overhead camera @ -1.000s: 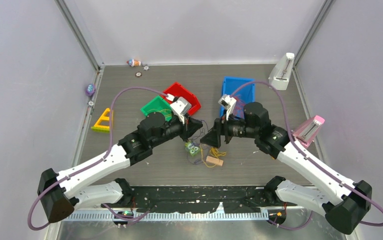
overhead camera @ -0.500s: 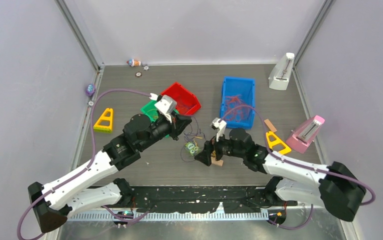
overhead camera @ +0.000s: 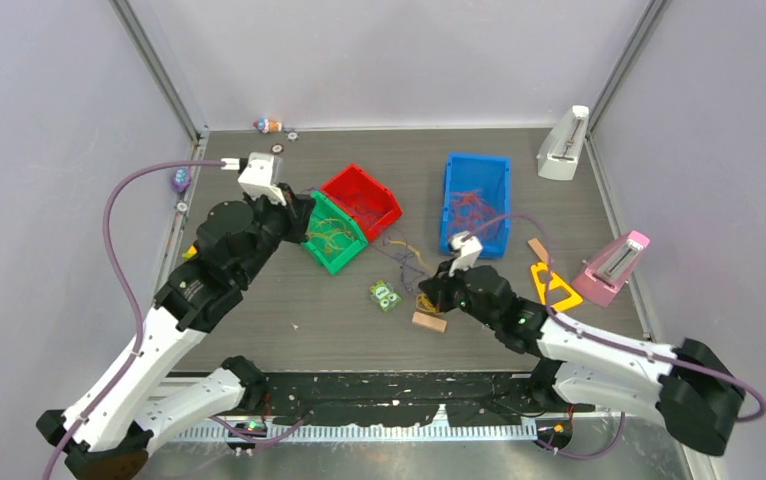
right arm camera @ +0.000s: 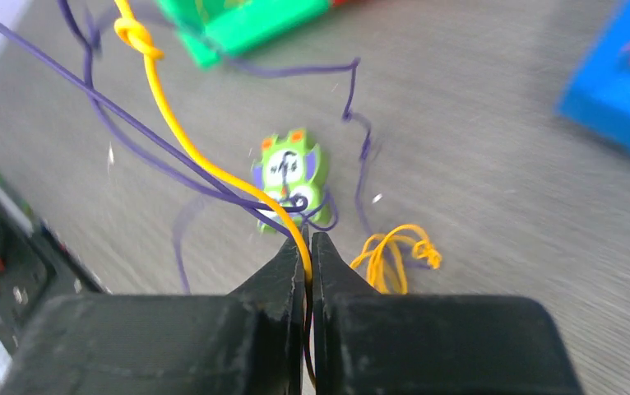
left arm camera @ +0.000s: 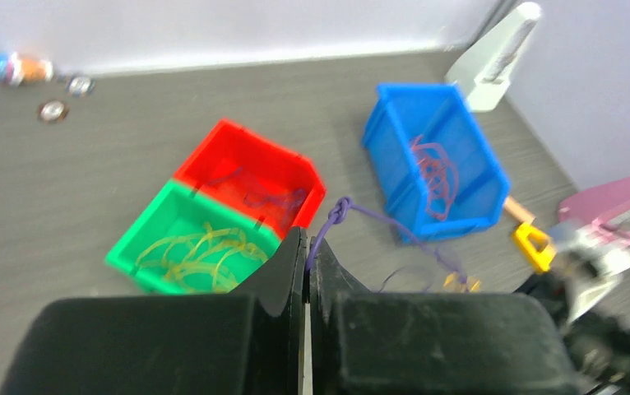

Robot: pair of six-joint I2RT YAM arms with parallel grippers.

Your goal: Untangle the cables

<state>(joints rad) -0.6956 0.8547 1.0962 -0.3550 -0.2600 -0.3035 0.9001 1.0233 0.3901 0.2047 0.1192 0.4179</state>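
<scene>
Grey counter (overhead camera: 299, 290), boxed in by pale walls. Pinching a purple cable (left arm camera: 340, 211) in the left fingers (left arm camera: 283, 271), clamped shut, raised beside the green bin (overhead camera: 337, 262) toward the left rear. Pinching a yellow cable (right arm camera: 136, 35) in the right fingers (right arm camera: 283, 276), likewise clamped shut, low over the middle of the counter, near the owl toy (overhead camera: 386, 297) and the wooden block (overhead camera: 428, 321). Remaining cables (overhead camera: 407, 262) loose at the centre, in front of the red bin (overhead camera: 394, 212) and the blue bin (overhead camera: 449, 200), with sorted strands lying in all three bins.

Judged as the pulling-apart step. Draw the two grips away from each other slowly, left toward the left edge, right toward the near edge, watching the knot on each strand for snagging. Lift rather than drag, given the purple loops lying right at the owl toy. Stop if the tangle bunches instead of sliding.

Purple strand: long axis slanting from the left rear down to the centre, knotted just past the fingers. Yellow strand: arcing up and leftward from the fingers to its knot, crossing the purple on the way.
</scene>
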